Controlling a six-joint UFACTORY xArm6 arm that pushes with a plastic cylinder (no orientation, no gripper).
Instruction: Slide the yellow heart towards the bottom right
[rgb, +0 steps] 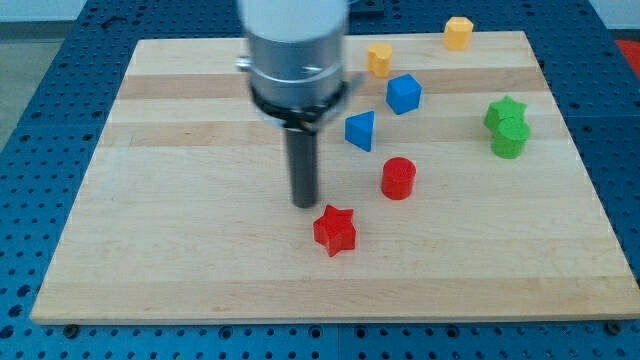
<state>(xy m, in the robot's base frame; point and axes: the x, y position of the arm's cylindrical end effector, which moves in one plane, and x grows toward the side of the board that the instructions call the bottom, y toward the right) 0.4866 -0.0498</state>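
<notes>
The yellow heart (379, 59) lies near the view's top edge of the wooden board (180, 250), just right of the arm's grey body. My tip (305, 204) rests on the board well below and to the left of the heart, not touching it. The tip stands just up and left of a red star (335, 230), with a small gap between them. A blue triangular block (361, 131) lies below and slightly to the left of the heart, and a blue cube (404, 94) below and to the right of it.
A red cylinder (398, 178) sits right of the tip. A second yellow block (458, 33), roughly hexagonal, is at the top right edge. A green star (505, 112) touches a green cylinder (509, 141) at the right.
</notes>
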